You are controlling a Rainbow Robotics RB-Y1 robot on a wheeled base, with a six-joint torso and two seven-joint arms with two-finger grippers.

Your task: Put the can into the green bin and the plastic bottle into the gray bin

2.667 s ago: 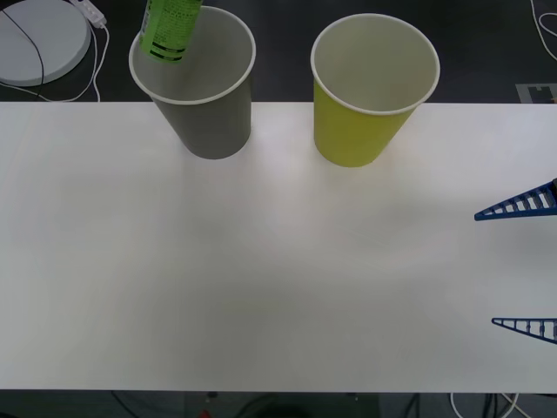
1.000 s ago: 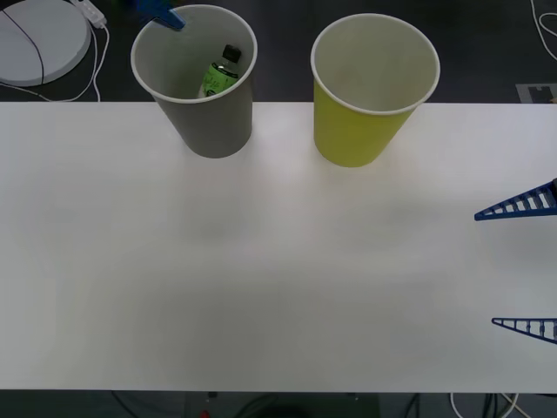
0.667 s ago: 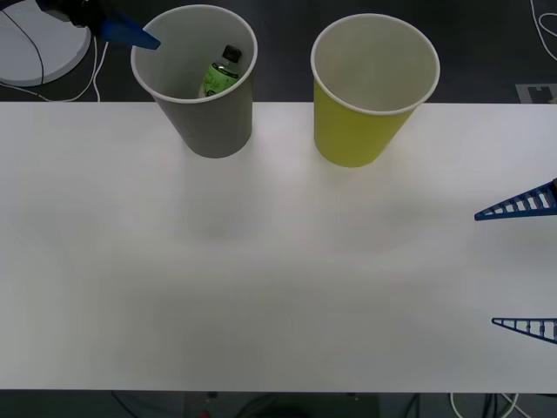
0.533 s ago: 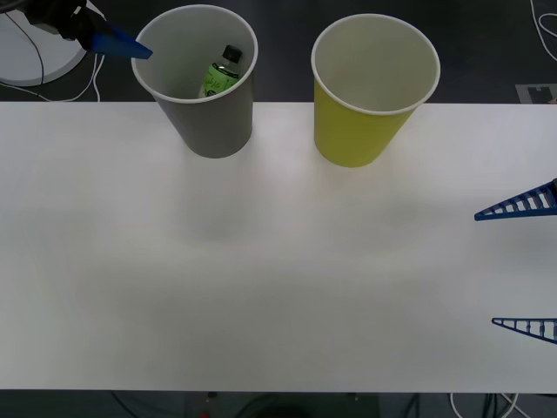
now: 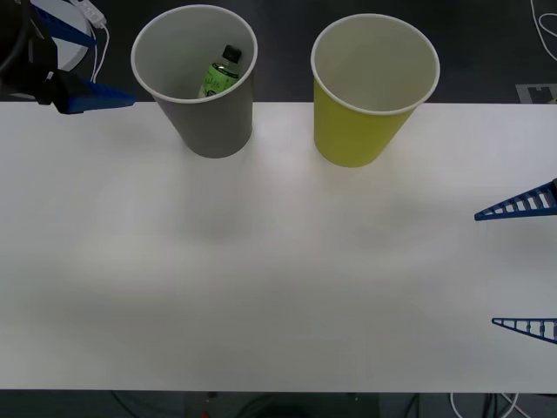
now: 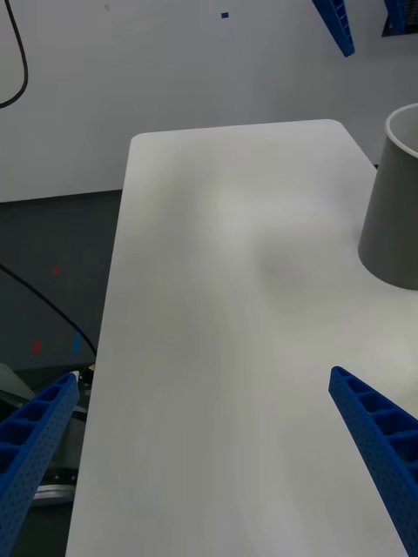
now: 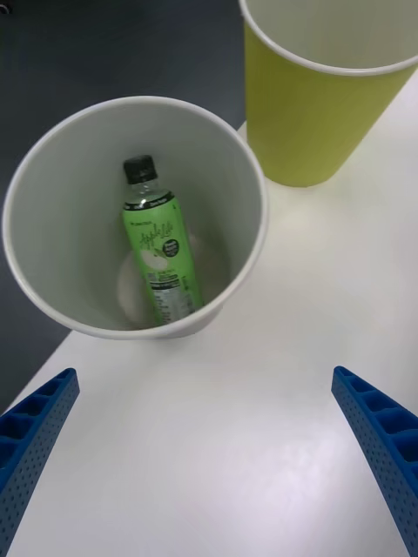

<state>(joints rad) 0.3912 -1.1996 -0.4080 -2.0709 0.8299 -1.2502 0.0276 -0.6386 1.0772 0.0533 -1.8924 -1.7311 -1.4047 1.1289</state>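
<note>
The plastic bottle (image 7: 158, 244) is lying inside the gray bin (image 7: 52, 287), leaning against the bin's inner wall with its base on the bin floor and its black cap pointing up toward the far side of the rim, so its long axis is running tilted from floor to wall. From the front the cap and green label (image 5: 218, 74) are showing just below the gray bin's white rim (image 5: 139, 74).

The green bin (image 5: 352, 131) is standing upright just beside the gray bin on my right, the two apart, both at the far edge of the white table (image 5: 261, 279). A white round disc (image 5: 65, 22) with a cable is lying beyond the table's far left corner.

I am holding my left gripper (image 5: 74, 65) near the gray bin's left side, released, its blue fingers (image 7: 374, 435) spread wide with nothing between them; the bottle is sitting in the bin, apart from them. My right gripper (image 5: 526, 266) is waiting over the table's right edge, fingers likewise parted and unloaded, well apart from both bins.
</note>
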